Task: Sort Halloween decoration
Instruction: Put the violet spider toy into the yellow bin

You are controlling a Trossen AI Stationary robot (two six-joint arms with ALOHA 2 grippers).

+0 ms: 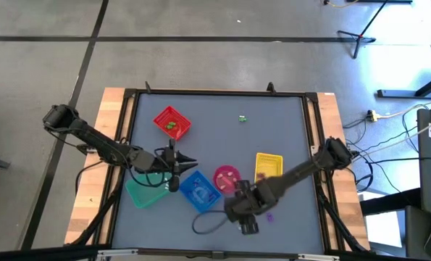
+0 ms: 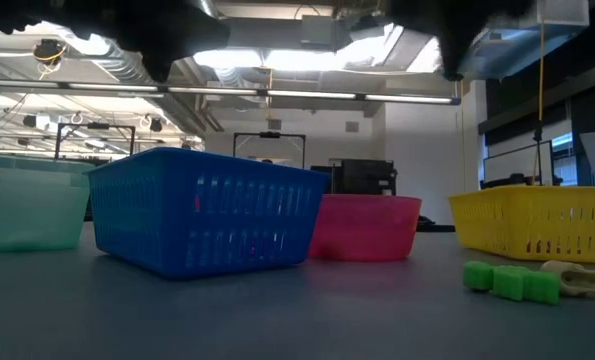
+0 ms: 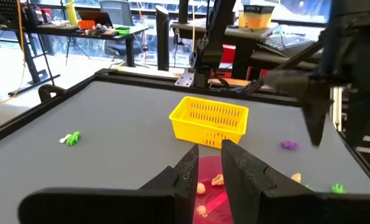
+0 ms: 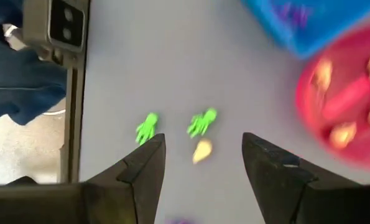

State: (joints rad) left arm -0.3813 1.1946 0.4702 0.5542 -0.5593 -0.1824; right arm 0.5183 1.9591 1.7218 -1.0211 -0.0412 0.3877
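The pink bowl (image 1: 227,177) sits near the front middle of the grey tabletop (image 1: 273,138) and serves as the landmark here. Inside it lie several cream trinkets (image 3: 217,180). The blue basket (image 1: 199,190) is just beside the bowl on its left, with the teal basket (image 1: 145,192) further left. The yellow basket (image 1: 267,167) stands just right of the bowl, and the red basket (image 1: 172,122), holding a green trinket (image 1: 172,126), is well behind and left of it.

The right gripper (image 4: 203,163) hangs above the tabletop in front of the bowl, its fingers (image 4: 144,168) partly open and holding nothing. Beneath them, on the tabletop near the bowl, lie two green trinkets (image 4: 201,122) and one cream trinket (image 4: 201,151). A purple trinket (image 1: 269,216) lies right of that gripper, in front of the yellow basket.

The left gripper (image 3: 208,163) hovers left of the bowl, above the blue basket, its fingers (image 3: 186,171) drawn close with a narrow gap; nothing shows between them.

One more green trinket (image 1: 242,119) lies beside a white one, well behind the bowl.
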